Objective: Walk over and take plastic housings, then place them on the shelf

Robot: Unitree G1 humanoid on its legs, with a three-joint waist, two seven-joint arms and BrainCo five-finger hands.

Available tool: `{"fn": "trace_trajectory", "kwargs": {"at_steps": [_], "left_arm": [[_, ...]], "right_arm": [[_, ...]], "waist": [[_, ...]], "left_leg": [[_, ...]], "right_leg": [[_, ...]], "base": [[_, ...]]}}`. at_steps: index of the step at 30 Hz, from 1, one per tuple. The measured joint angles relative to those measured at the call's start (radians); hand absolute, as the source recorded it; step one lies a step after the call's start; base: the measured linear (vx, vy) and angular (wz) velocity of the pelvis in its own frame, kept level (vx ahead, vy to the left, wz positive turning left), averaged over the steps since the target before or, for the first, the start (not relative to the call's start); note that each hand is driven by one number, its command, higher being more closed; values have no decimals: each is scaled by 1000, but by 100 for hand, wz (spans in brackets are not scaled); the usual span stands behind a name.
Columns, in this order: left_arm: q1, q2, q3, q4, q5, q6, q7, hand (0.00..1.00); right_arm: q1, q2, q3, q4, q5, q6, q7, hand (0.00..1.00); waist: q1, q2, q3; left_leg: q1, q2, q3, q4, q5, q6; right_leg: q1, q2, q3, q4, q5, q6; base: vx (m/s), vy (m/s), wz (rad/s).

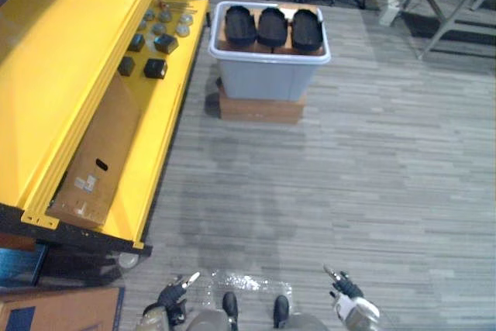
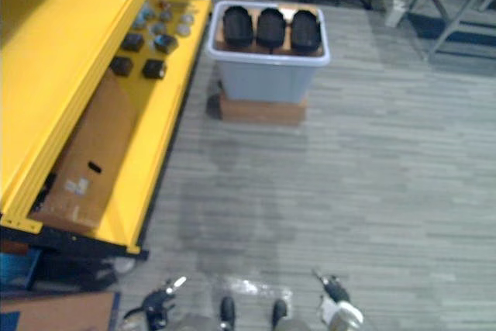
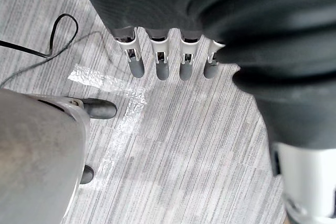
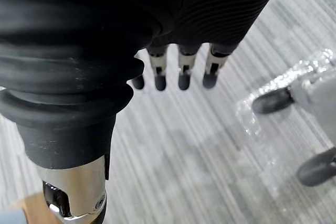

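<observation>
Three plastic housings (image 1: 272,27) lay side by side in the top of the grey bin (image 1: 267,83), long axes pointing away from the robot. Bin straight ahead, well apart from both hands. Left hand (image 1: 173,297) and right hand (image 1: 347,297) hung low, fingers (image 3: 162,65) straight, spread, empty. Neither hand clearly nearer. Yellow shelf (image 1: 70,75) along the left.
</observation>
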Motion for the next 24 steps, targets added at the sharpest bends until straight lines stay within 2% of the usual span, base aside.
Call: {"fn": "trace_trajectory", "kwargs": {"at_steps": [5, 10, 13, 17, 19, 21, 24], "left_arm": [[1, 4, -21, -1, 29, 3, 13, 0], [3, 3, -26, 0, 35, 9, 39, 0], [4, 2, -33, 0, 32, -3, 52, 0], [26, -4, -36, 0, 29, -14, 53, 0], [37, -4, -31, -3, 29, -19, 57, 0], [50, -4, -22, -3, 30, -24, 61, 0], [80, -6, -14, -3, 31, -34, 73, 0]], "right_arm": [[-2, 17, 7, 1, 2, -10, 1, 0], [0, 26, 45, 3, -53, -79, -41, 0], [10, 26, 45, 1, -57, -120, -64, 0], [40, 26, 45, -8, -71, -137, -60, 0], [69, 25, 44, -11, -78, -138, -56, 0], [88, 25, 44, -11, -78, -139, -54, 0], [110, 18, 42, -10, -79, -139, -36, 0]], "waist": [[10, 6, 13], [10, 5, 18], [9, 5, 18], [12, 0, 15], [12, -6, 11], [12, -7, 9], [10, -1, -15]], "left_leg": [[-2, -4, -3, 5, 0, 0], [-4, -11, -7, 5, 0, 0], [-5, -13, -29, 2, 0, 0], [2, -20, -28, 0, 4, 7], [16, -34, -27, -11, 15, 22], [42, -42, -23, -30, 23, 20], [62, -43, -23, -66, 44, 18]], "right_leg": [[-1, -4, -1, 4, 19, -3], [-2, -8, -4, 4, 19, -3], [1, -8, -7, 4, 9, -8], [8, -15, -7, 6, -17, -6], [20, -28, -6, 6, -51, 1], [37, -36, -5, 6, -74, 5], [36, -36, -6, 9, -76, 6]], "base": [[-9, 66, 3], [-43, 24, 1], [-62, -30, 9], [-57, -55, 2], [-41, -67, 0], [-38, -50, -4], [-24, -16, -2]]}}
